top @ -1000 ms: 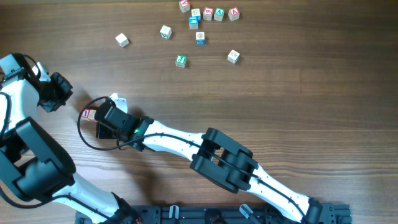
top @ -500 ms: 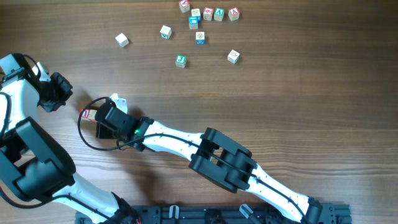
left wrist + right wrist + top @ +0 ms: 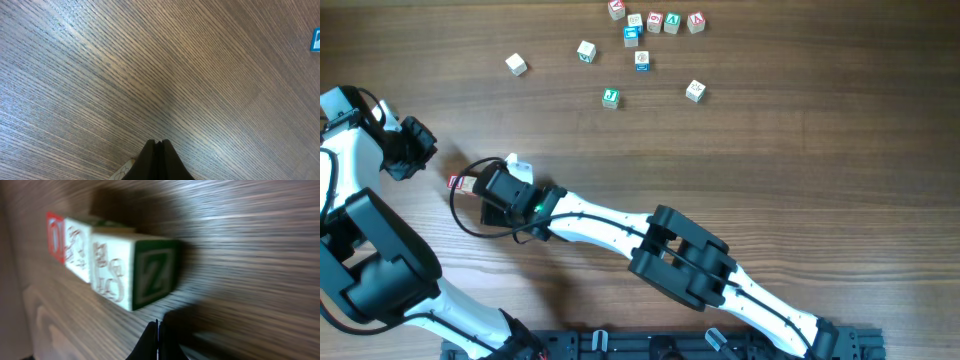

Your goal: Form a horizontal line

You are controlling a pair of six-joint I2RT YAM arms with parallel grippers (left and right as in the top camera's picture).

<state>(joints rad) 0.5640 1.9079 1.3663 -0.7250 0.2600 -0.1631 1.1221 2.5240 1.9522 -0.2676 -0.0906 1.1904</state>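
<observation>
Lately the right gripper [image 3: 156, 330], jaws pressed together, has crept slightly up-table beside the horizontal line [image 3: 107, 270], three cubes touching at the left of the table [image 3: 770, 150], so I judge the row is being squared up; the left gripper [image 3: 156, 146], also closed, hangs apart.

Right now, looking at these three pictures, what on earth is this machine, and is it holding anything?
Two white-and-black robot arms stand at a wooden table. One picture looks down from above; the other two come from small cameras on each arm's wrist. The left gripper is shut over bare wood, holding nothing. The right gripper is also shut and empty, close beside a short row of letter cubes, the nearest showing a green Z. More loose cubes lie scattered at the table's far side.
</observation>
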